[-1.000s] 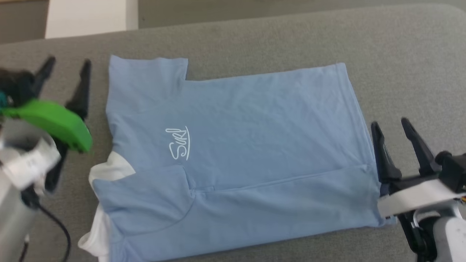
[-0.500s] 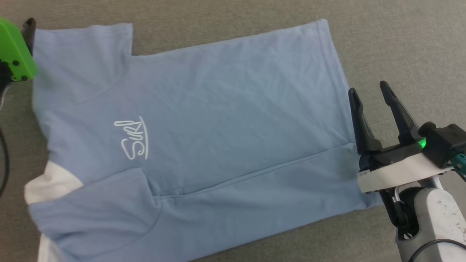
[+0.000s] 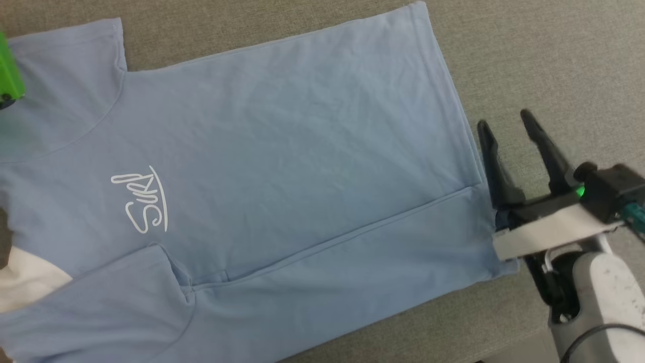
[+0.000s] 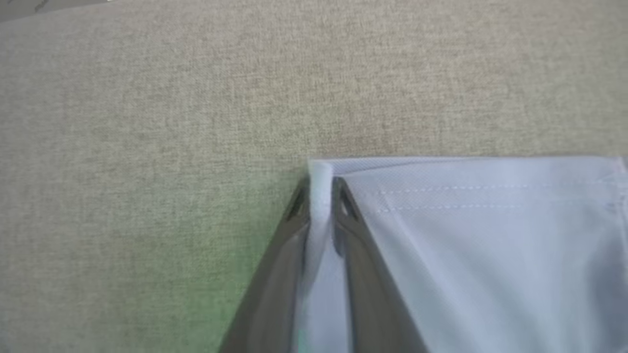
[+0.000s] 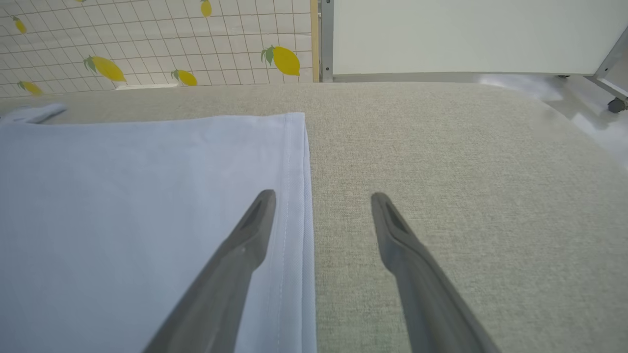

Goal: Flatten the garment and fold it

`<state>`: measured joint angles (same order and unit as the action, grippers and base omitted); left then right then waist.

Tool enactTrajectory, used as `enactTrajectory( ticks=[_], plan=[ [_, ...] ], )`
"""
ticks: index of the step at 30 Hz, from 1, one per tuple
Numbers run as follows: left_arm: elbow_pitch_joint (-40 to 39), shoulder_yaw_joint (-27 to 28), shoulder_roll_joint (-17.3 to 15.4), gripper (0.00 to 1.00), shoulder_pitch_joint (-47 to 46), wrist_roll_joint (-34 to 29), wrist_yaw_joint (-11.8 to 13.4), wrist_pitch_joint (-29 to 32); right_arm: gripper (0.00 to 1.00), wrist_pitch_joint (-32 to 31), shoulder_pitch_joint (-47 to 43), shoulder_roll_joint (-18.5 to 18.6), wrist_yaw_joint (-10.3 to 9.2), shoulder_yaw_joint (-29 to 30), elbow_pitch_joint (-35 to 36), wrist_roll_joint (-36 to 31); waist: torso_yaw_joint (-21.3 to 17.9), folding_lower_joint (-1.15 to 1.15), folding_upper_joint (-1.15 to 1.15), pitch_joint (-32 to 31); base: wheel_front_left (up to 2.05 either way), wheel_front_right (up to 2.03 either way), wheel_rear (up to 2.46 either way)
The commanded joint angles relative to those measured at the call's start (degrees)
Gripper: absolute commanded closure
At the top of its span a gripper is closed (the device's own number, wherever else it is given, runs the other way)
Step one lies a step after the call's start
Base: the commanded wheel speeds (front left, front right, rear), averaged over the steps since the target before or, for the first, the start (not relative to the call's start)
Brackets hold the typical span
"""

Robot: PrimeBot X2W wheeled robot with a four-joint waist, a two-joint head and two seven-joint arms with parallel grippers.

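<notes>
Garment [image 3: 282,166]: light blue short-sleeved shirt, spread flat on the grey woven surface [image 3: 529,50].
- Long axis runs left to right across the head view, tilted, the right end higher.
- Neck end points to the robot's left, with a white lining [image 3: 25,282] showing at the lower left. The hem [image 3: 453,101] points right.
- The near long side is folded over toward the middle. Its edge runs as a straight line from the hem to the near sleeve [image 3: 101,297], which lies on top of the body.
- The far sleeve [image 3: 65,75] lies flat at the upper left.
- The white script print [image 3: 140,204] reads sideways, along the shirt's short direction.

Left gripper [image 4: 321,196]: fingers nearly together, clamped on a stitched corner of the garment, cloth bunched between the tips. A green cover [image 3: 7,75] on that arm shows at the head view's left edge, over the far sleeve.

Right gripper [image 3: 504,119]: fingers well apart, holding nothing, straddling the hem. In the right wrist view its left finger [image 5: 245,235] is over the hem and the other is over bare surface. Contact with the cloth: cannot tell.

Surface: plain upholstery-like weave, rounded far corner.

Room, right wrist view: a wall [image 5: 147,34] with a white grid and yellow lemons, a plain white panel [image 5: 466,34] beside it, a pale floor, and a small dark castor [image 5: 615,104] at the far right.
</notes>
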<state>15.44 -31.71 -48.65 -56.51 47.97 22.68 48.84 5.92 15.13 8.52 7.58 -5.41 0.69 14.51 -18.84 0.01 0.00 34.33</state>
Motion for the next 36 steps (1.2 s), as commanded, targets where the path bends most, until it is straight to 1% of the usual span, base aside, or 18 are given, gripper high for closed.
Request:
enactTrajectory(
  ticks=[1,5,9,12,17,21,27,28,29,30,31,33,36],
  plan=[
    [0.6,-1.3,-0.1,1.0,1.7,0.3,0.5,1.5,0.0,-0.7,3.0,0.5,-0.09,-0.1,0.6,-0.3,0.3,-0.01,0.0,0.0,0.0,0.0,0.0],
    [-0.9,-1.4,-0.1,1.0,1.5,0.3,0.6,1.7,0.0,-5.5,10.1,2.1,-0.09,-1.1,0.2,-0.5,1.0,-0.01,0.0,0.3,0.0,0.0,0.0],
    [-2.0,-1.7,0.3,1.0,0.9,0.2,0.5,2.2,0.0,-14.4,20.6,2.5,-0.09,-2.0,-3.6,1.1,1.9,-0.01,0.0,1.1,0.0,0.0,0.0],
    [-2.7,-1.9,0.6,1.0,0.5,0.2,0.5,2.3,0.0,-23.4,27.8,2.1,-0.09,-1.8,-9.2,2.6,2.7,-0.01,0.0,1.8,0.0,0.0,0.0],
    [-2.9,-2.2,1.1,1.0,-0.5,-0.1,-0.3,1.7,0.0,-39.0,37.0,0.7,-0.09,-0.4,-18.6,3.8,4.1,-0.01,0.0,3.2,0.0,0.0,0.0],
    [-3.2,-2.5,1.9,1.0,-1.4,-0.4,-0.7,1.2,0.0,-46.6,41.7,0.2,-0.09,-0.8,-23.2,3.3,5.2,-0.01,0.0,4.3,0.0,0.0,0.0],
    [-2.8,-2.3,2.6,1.0,-2.3,-0.1,-1.6,0.2,0.0,-56.1,45.2,-0.1,-0.09,-1.9,-28.0,1.8,6.4,-0.01,0.0,5.5,0.0,0.0,0.0],
    [-2.6,-2.4,2.7,1.0,-2.3,-0.1,-1.8,0.0,0.31,-58.2,45.4,-0.2,-0.09,-1.9,-28.8,1.5,6.5,-0.01,0.0,5.6,0.0,0.0,0.0],
    [-2.5,-2.4,2.9,1.0,-2.2,0.0,-2.0,-0.2,0.6,-60.9,45.5,-0.2,-0.09,-1.9,-29.6,1.0,6.7,-0.01,0.0,5.6,0.0,0.0,0.0],
    [-2.4,-2.5,3.0,1.0,-2.2,0.0,-2.1,-0.3,0.6,-62.8,45.6,-0.2,-0.09,-1.9,-29.8,0.6,6.8,-0.01,0.0,5.6,0.0,0.0,0.0],
    [-2.4,-2.6,3.1,1.0,-2.1,0.0,-2.3,-0.4,1.0,-64.6,45.6,-0.2,-0.09,-1.9,-29.7,0.1,6.9,-0.01,0.0,5.6,0.0,0.0,0.0],
    [-2.5,-2.6,3.3,1.0,-2.0,0.1,-2.6,-1.1,1.0,-66.3,45.2,-0.3,-0.09,-1.9,-28.5,-0.3,7.1,-0.01,0.0,5.5,0.0,0.0,0.0],
    [-2.7,-1.6,4.0,1.0,-1.6,0.4,-4.2,-5.2,1.0,-64.0,43.8,0.1,-0.09,-2.7,-25.4,-0.2,7.3,-0.01,0.0,4.9,0.0,0.0,0.0]
  ],
)
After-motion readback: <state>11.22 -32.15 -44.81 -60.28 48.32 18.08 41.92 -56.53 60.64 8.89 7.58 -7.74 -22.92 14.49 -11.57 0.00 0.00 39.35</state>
